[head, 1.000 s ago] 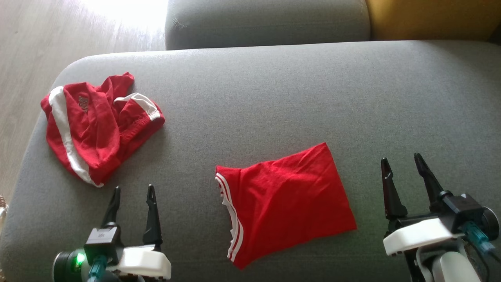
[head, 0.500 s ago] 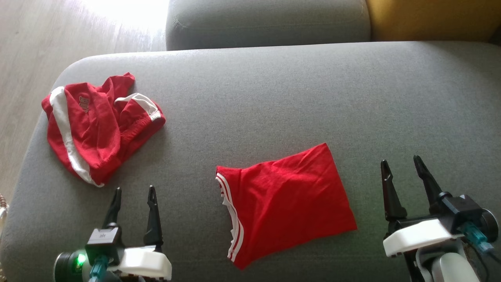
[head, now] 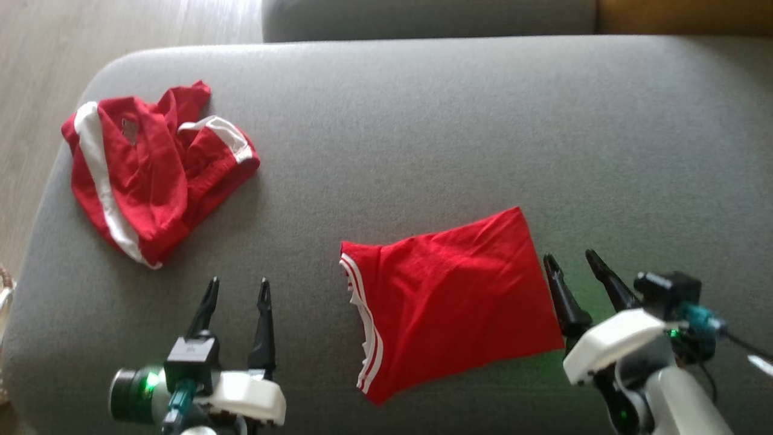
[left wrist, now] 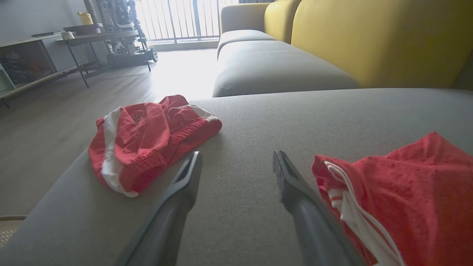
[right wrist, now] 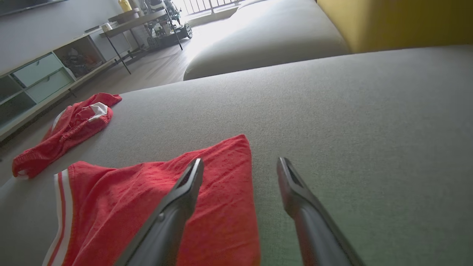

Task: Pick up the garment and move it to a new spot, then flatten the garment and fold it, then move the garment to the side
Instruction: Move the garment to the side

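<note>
Flanking the folded garment (head: 450, 296), we hold nothing.
Our left gripper (head: 239, 283) stands wide at its 9 o'clock, our right gripper (head: 569, 257) wide at 3.

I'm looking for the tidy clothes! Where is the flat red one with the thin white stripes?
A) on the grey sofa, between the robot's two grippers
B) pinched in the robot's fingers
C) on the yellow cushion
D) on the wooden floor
A: the flat red garment lies on the grey sofa, between the open left gripper and the open right gripper.
</note>
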Robot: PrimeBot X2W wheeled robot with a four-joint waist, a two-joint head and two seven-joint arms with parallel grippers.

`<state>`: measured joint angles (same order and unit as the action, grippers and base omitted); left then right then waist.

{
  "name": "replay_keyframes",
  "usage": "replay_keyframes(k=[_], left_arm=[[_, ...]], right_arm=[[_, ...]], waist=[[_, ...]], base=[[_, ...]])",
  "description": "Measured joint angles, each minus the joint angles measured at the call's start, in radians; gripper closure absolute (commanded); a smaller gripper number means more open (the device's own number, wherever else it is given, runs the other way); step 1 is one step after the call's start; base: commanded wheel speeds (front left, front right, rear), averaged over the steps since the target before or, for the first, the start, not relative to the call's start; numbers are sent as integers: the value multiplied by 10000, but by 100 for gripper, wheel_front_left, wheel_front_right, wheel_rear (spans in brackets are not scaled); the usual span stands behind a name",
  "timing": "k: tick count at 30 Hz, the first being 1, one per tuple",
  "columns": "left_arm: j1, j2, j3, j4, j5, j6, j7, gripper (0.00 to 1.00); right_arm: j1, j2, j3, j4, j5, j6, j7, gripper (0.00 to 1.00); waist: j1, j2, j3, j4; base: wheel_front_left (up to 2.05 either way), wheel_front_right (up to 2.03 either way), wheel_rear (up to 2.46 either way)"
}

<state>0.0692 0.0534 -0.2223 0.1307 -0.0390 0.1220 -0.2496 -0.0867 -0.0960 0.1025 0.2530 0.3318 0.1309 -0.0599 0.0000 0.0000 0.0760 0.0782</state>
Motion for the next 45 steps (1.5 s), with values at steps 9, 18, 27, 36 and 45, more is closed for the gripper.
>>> replay_keyframes(k=[9, 18, 27, 36, 45], left_arm=[[-284, 0, -92, 2, 84, 2, 0, 0], [-619, -4, -128, -257, 102, 10, 0, 0], [-620, -4, -167, -253, 161, 10, 0, 0], [-619, 50, -318, -399, 407, 13, 0, 0], [-876, 280, -675, -740, 506, -84, 0, 0]], right_arm=[[-938, -466, 412, 1329, 412, 0, 1386, 0], [-1695, -640, 1058, 2217, 865, 0, 2025, 0], [-2204, -729, 1866, 2909, 1269, 0, 2286, 100], [-2583, -1269, 2932, 3290, 897, 4, 1779, 100], [-4157, -2435, 4092, 3323, 564, 2, 1735, 100]], waist=[[0, 0, 465, 183], [0, 0, 686, 285], [0, 0, 697, 287], [0, 0, 486, -54], [0, 0, 770, -1048]], base=[[0, 0, 0], [0, 0, 0], [0, 0, 0], [0, 0, 0], [0, 0, 0]])
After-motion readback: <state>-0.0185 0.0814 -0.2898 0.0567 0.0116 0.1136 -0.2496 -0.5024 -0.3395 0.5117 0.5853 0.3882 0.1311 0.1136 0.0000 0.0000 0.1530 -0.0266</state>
